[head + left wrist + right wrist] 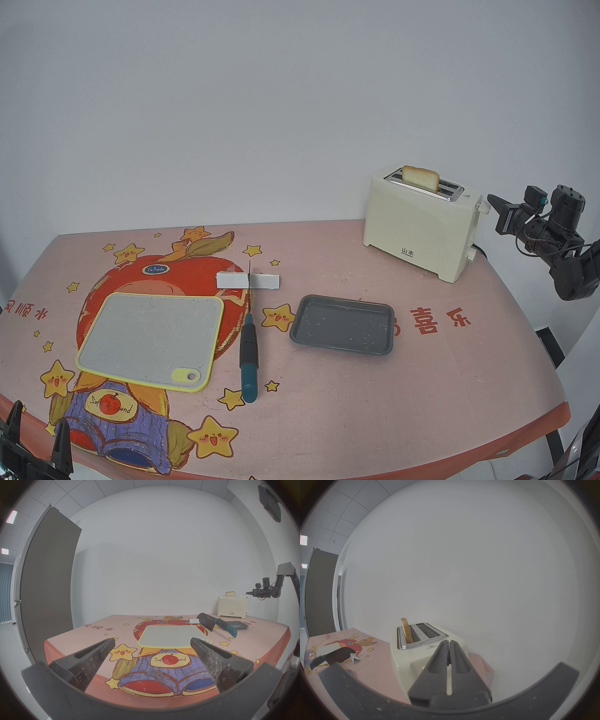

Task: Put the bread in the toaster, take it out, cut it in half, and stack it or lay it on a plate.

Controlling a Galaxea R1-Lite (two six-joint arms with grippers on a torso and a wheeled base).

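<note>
Standing upright in toaster (419, 231) slot: bread (420, 178), long axis along slot; L pincer (152, 641) spread wide, R pincer (448, 643) clenched near toaster.

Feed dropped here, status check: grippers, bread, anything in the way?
Left gripper open, empty, by near table edge. Right gripper shut, empty, beside toaster. Bread standing in toaster slot, path clear.

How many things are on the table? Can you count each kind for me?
Toaster: 1
Bread slice, sticking up out of the toaster: 1
Cutting board: 1
Knife: 1
Grey tray: 1
White block by the knife's blade: 1
Total: 6
</note>
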